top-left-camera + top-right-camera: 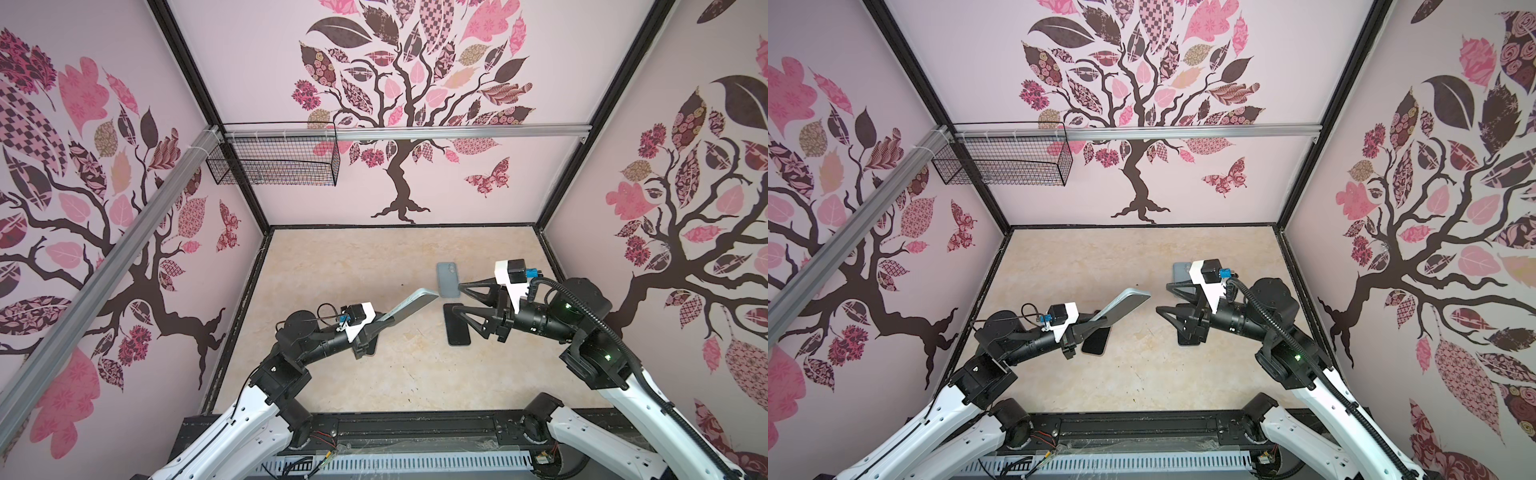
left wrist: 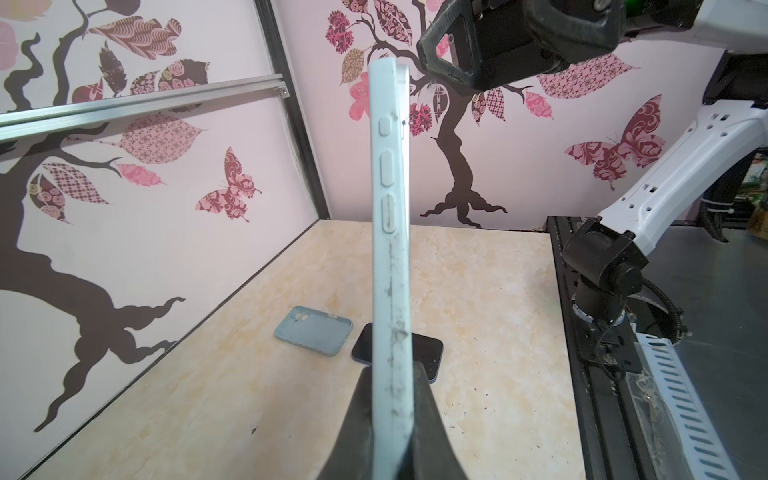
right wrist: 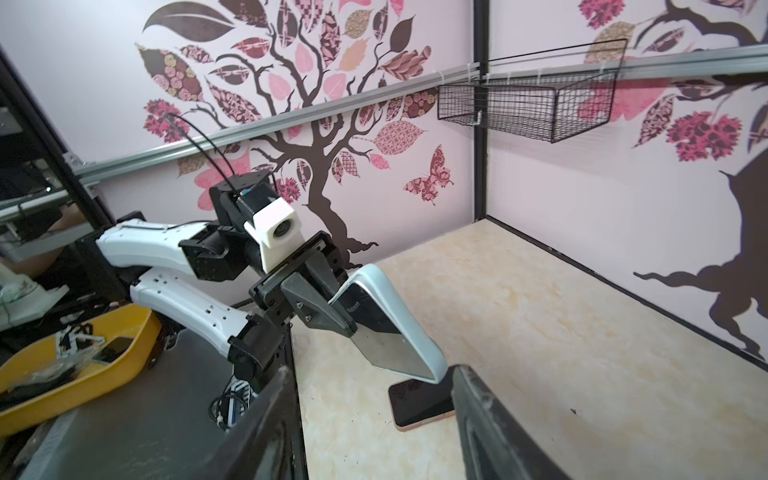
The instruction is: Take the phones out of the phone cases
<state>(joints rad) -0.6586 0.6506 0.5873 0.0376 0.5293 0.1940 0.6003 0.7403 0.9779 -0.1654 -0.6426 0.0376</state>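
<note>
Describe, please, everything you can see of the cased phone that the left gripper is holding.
The cased phone is a slim slab in a pale blue, matte, rubbery-looking case. The case edge carries three raised buttons and dark smudges, and the screen is dark and glossy. It is raised off the table and tilted, with one end clamped in the shut left gripper. The open right gripper sits close to its free end, not touching.

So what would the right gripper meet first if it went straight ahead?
Most likely the free end of the cased phone in the left gripper, though depth is unclear.
</note>
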